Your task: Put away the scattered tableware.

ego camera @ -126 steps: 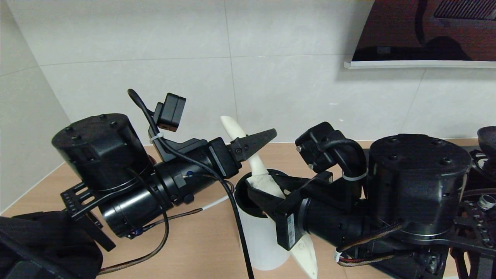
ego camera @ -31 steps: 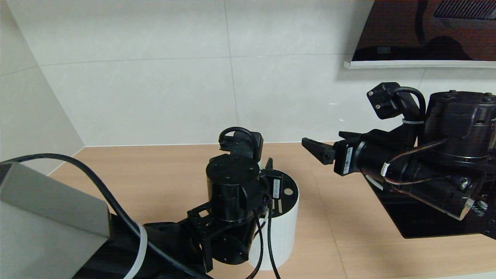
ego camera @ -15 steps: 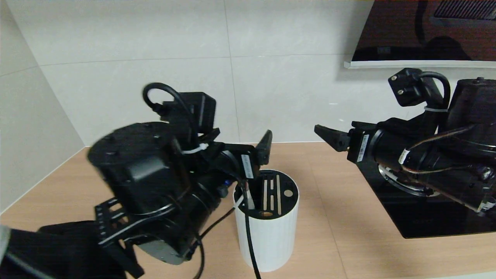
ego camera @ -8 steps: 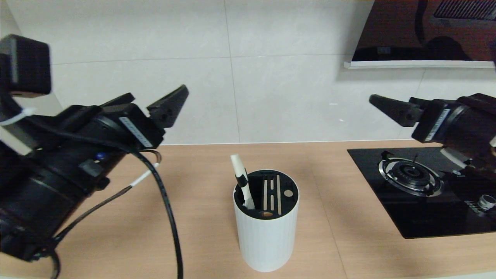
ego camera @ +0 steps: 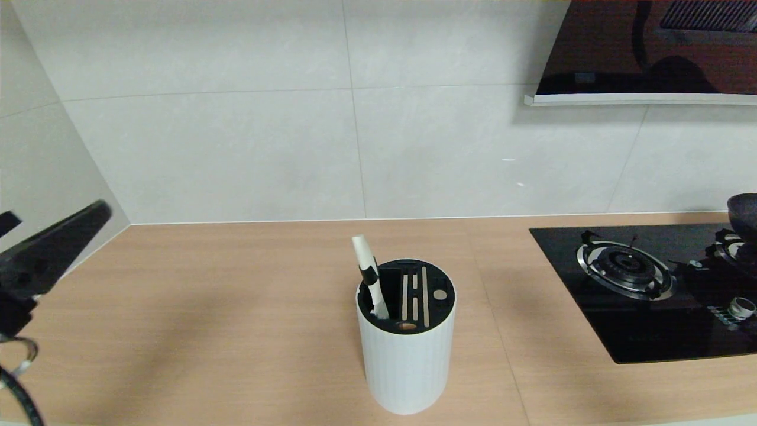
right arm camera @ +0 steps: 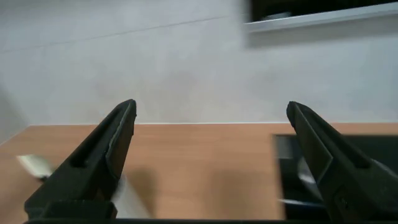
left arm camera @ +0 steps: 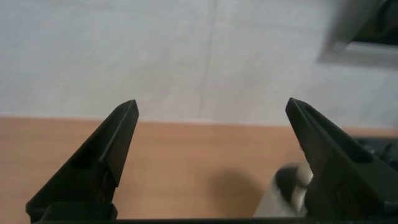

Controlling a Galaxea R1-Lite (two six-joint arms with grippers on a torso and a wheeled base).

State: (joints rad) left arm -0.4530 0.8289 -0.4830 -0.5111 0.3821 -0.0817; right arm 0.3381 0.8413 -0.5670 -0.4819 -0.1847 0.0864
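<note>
Wooden table [ego camera: 248, 331], seen from my station: the white ribbed holder [ego camera: 406, 361] stands upright on it, well off to the right of my left hand [left arm camera: 210, 109] and lower than it. The white utensil [ego camera: 368, 269] sits in the holder's widest slot, handle leaning out. Left hand and right hand [right arm camera: 211, 109] both hang spread wide, empty. I judge the utensil light, stiff and probably slick; I'd pinch the handle above its black band.

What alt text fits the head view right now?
A white holder stands on a wooden counter, one white black-banded handle sticking up from its slotted black top. A black gas stove lies at the right; the left gripper shows at the left edge.
</note>
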